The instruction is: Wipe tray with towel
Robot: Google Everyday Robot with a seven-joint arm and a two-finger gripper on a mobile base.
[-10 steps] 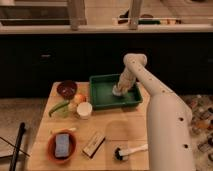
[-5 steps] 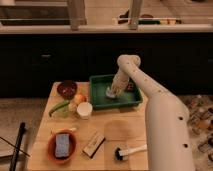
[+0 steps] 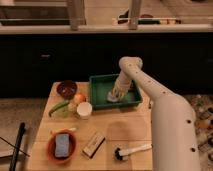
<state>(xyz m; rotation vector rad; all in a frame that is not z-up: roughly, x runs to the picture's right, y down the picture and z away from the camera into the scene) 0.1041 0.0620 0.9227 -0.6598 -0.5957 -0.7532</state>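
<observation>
A green tray sits at the back of the wooden table. My white arm reaches down into it from the right. My gripper is low inside the tray, at its middle right, pressing on a pale towel that lies on the tray floor. The towel is mostly hidden under the gripper.
Left of the tray are a dark bowl, an orange fruit, a green vegetable and a white cup. Near the front are an orange bowl with a blue sponge, a wooden block and a brush.
My gripper has moved left across the tray floor with the towel, then slightly back toward the middle.
</observation>
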